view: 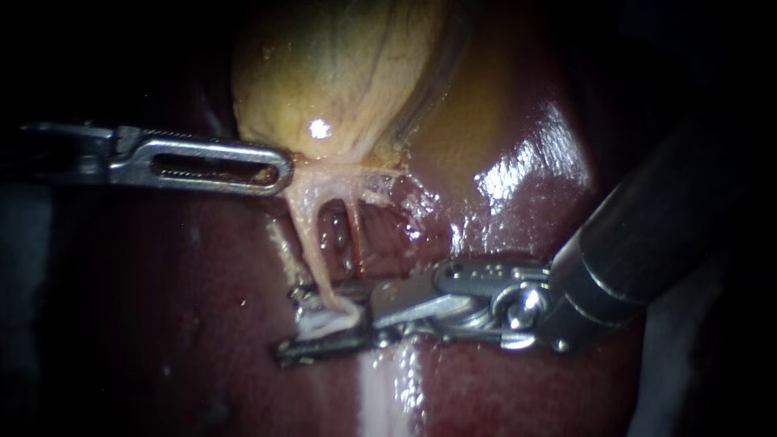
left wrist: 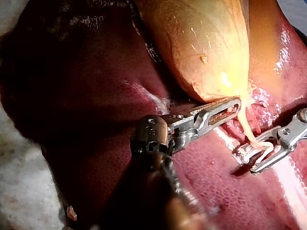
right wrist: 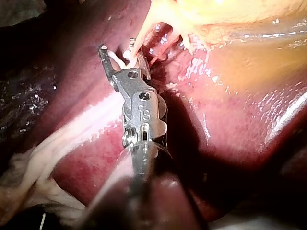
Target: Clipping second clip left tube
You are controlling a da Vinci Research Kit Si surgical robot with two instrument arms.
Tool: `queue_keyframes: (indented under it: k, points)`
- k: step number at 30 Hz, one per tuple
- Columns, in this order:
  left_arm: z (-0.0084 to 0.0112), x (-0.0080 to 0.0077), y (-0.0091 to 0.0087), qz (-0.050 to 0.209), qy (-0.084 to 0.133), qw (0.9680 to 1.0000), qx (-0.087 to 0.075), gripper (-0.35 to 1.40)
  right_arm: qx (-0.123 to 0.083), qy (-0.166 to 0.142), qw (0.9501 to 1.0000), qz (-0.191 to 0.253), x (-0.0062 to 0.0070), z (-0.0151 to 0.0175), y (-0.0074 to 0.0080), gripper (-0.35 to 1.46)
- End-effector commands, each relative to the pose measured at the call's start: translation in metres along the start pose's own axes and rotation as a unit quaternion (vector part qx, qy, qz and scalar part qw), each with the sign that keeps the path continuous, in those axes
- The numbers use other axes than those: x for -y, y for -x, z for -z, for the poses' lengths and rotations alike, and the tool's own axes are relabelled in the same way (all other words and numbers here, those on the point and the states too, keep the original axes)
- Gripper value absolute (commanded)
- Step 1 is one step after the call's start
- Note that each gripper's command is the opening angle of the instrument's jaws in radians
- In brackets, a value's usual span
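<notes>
step in hand: seating the clip on the left tube [view: 314, 251]. right instrument [view: 312, 324] has its jaws apart, straddling the tube's low end just over the liver [view: 202, 324], nothing squeezed yet. left instrument [view: 275, 171] has its jaws closed on the gallbladder [view: 340, 73] neck, which looks to hold the tube taut. next move, i'd say: check both jaws reach fully across the tube and sit clear of the thin right tube [view: 354, 235], then close; can't make out another clip on it.
</notes>
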Motion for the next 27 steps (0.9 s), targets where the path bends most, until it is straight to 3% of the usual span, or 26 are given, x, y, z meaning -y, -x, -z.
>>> queue_keyframes:
  k: [1, 2, 27]
  points:
    - [0.0000, 0.0000, 0.0000, 0.000, 0.000, 1.0000, 0.000, -0.35, 0.002, -0.004, 1.0000, 0.002, -0.0001, 0.0000, -0.0001, -0.26]
    - [0.0000, 0.0000, 0.0000, 0.000, 0.000, 1.0000, 0.000, -0.35, 0.004, -0.008, 1.0000, 0.003, -0.0001, 0.0000, -0.0001, -0.35]
    - [0.0000, 0.0003, -0.0001, 0.000, 0.001, 1.0000, 0.000, -0.35, 0.002, -0.006, 1.0000, 0.005, -0.0004, 0.0003, 0.0000, -0.35]
